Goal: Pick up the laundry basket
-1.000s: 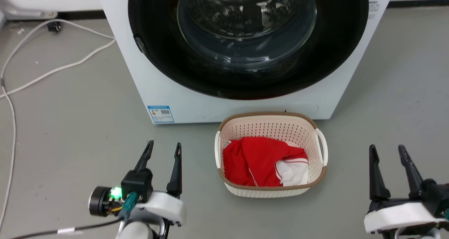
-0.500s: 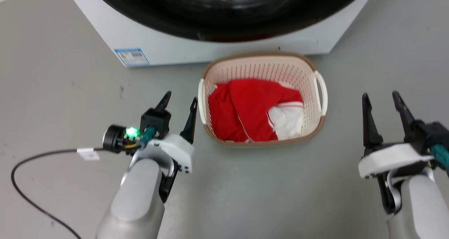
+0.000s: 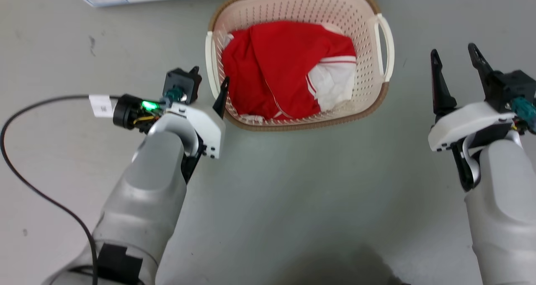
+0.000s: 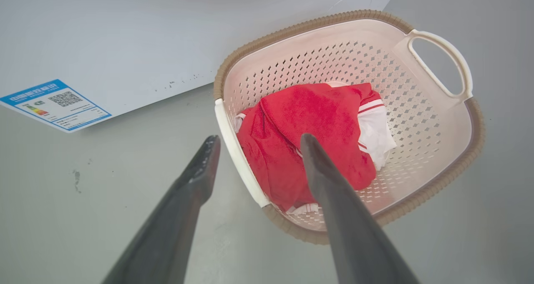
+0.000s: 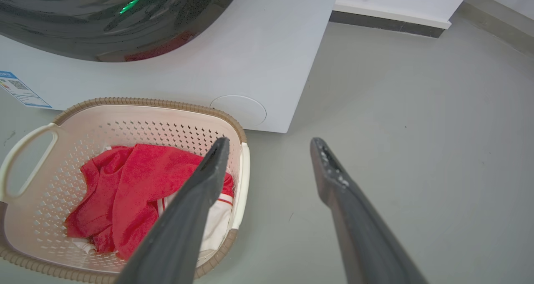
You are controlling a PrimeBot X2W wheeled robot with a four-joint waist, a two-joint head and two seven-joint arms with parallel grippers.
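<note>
White side handles look the best places to grip. The left pincer (image 3: 210, 76), open, seems to have its fingers on either side of the left handle (image 4: 242, 163), so it may simply close. The right pincer (image 3: 453, 52), also open, is near the right handle (image 3: 387, 46) but apart, and should probably move in first. Lifting both sides together would keep the load level. The laundry basket (image 3: 310, 125), cream perforated plastic with a brown woven-look rim, stands on the grey floor (image 3: 293, 201) at the top centre of the head view, holding a red and white garment (image 3: 276, 67).

Grey forearms (image 3: 146, 201), black claws (image 3: 452, 50).
</note>
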